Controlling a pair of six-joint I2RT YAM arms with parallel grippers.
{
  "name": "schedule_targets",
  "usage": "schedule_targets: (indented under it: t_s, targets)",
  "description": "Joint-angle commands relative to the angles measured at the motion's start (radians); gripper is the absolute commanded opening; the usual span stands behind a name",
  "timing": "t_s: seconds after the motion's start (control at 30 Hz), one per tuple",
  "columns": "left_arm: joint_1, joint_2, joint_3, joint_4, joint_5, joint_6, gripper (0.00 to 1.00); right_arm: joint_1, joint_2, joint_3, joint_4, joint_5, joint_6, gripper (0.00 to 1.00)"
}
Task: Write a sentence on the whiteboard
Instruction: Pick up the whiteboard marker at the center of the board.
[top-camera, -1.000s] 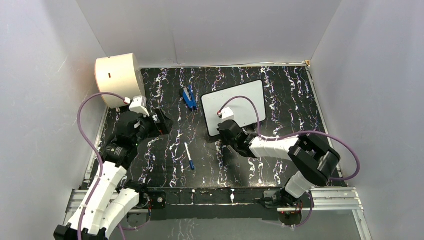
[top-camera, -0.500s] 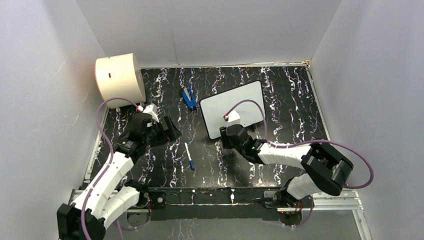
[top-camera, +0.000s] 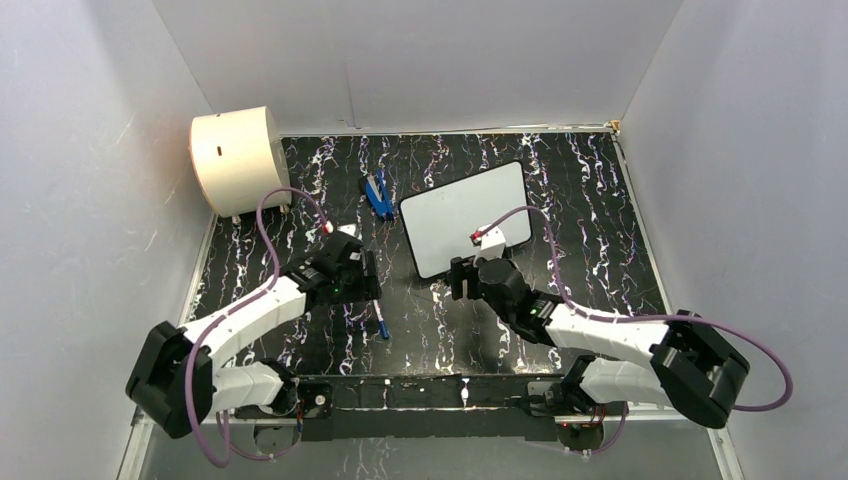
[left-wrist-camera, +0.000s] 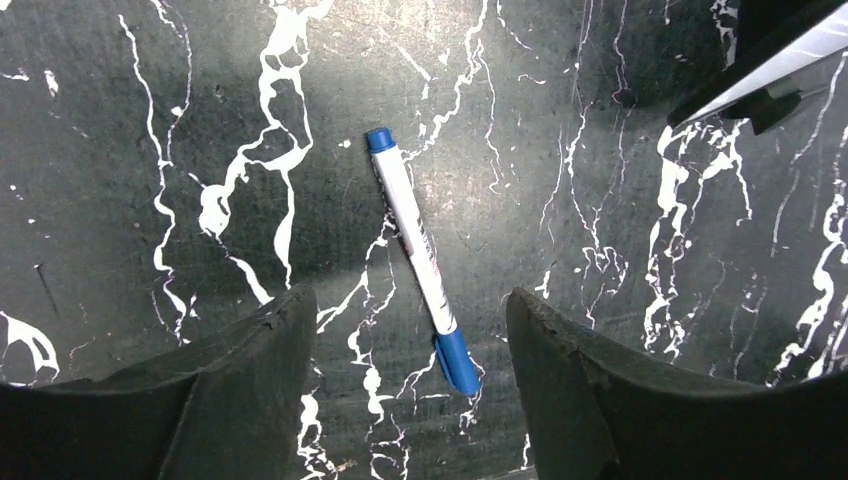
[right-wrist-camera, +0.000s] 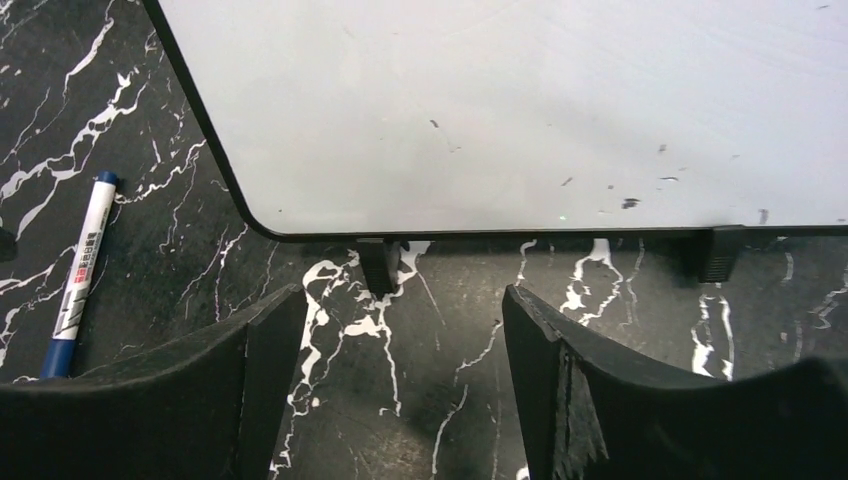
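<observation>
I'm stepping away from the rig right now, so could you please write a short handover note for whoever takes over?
Left gripper: open, jaws above the marker, not gripping it.
Right gripper: open and empty, at the near edge of the whiteboard.
Things: the marker lies flat on the table, left of the whiteboard.
Done: nothing written; the board is blank apart from a few specks.
Left: grasp the marker and write the sentence.

The whiteboard is smooth white, lightly specked, with a thin black rim. The table looks like matt black marble-veined sheet. The marker is smooth white plastic, blue-ended. The drum is matt cream.
</observation>
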Motion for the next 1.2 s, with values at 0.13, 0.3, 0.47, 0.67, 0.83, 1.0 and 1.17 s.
schedule_targets:
  t_s: [0.13, 0.3, 0.47, 0.67, 0.83, 1.0, 1.17]
  targets:
    - [-0.096, 0.114, 0.078, -0.001, -0.144, -0.032, 0.6, 0.007, -0.121, -0.052, 0.068, 0.089, -0.054, 0.88]
    - [-0.141, 0.181, 0.083, 0.013, -0.17, -0.046, 0.53, 0.007, -0.148, -0.068, 0.056, 0.123, -0.059, 0.94]
    - [-0.158, 0.22, 0.086, 0.024, -0.182, -0.05, 0.45, 0.007, -0.169, -0.077, 0.048, 0.133, -0.056, 0.95]
    - [-0.168, 0.254, 0.07, 0.024, -0.182, -0.046, 0.35, 0.007, -0.177, -0.076, 0.036, 0.142, -0.055, 0.96]
    - [-0.168, 0.262, 0.048, 0.011, -0.195, -0.043, 0.26, 0.007, -0.17, -0.074, 0.032, 0.146, -0.054, 0.97]
    - [-0.168, 0.265, 0.041, -0.009, -0.204, -0.036, 0.16, 0.006, -0.149, -0.066, 0.037, 0.122, -0.051, 0.99]
    - [-0.168, 0.232, 0.03, -0.03, -0.247, -0.027, 0.07, 0.007, -0.105, -0.047, 0.029, 0.074, -0.059, 0.99]
